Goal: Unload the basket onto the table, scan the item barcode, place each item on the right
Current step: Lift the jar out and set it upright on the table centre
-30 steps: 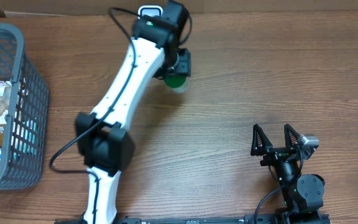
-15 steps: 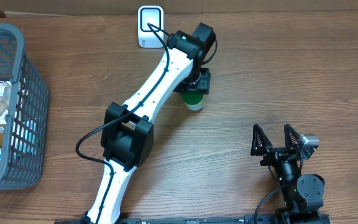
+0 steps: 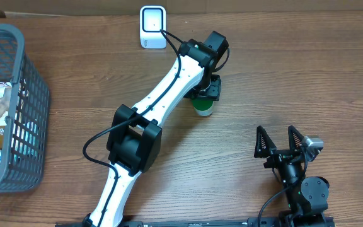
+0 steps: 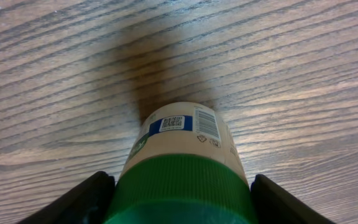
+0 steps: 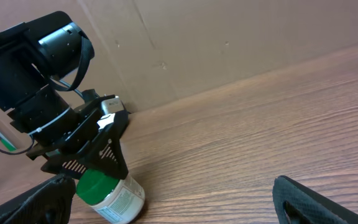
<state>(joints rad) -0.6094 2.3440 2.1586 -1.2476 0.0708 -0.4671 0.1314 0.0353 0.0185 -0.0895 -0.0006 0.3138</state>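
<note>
My left pincer (image 3: pixel 205 96) grips the bottle (image 4: pixel 185 134) low over the surface (image 3: pixel 295 69), well apart from the scanner (image 3: pixel 152 26), right pincer (image 3: pixel 277 140) gapes idle; scanned yet, I can't tell.

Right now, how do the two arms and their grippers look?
The left arm has white links, black joints and a thin black cable along it; the left gripper is black. The right arm is all black, and the right gripper has two pointed, triangular black fingers.
</note>
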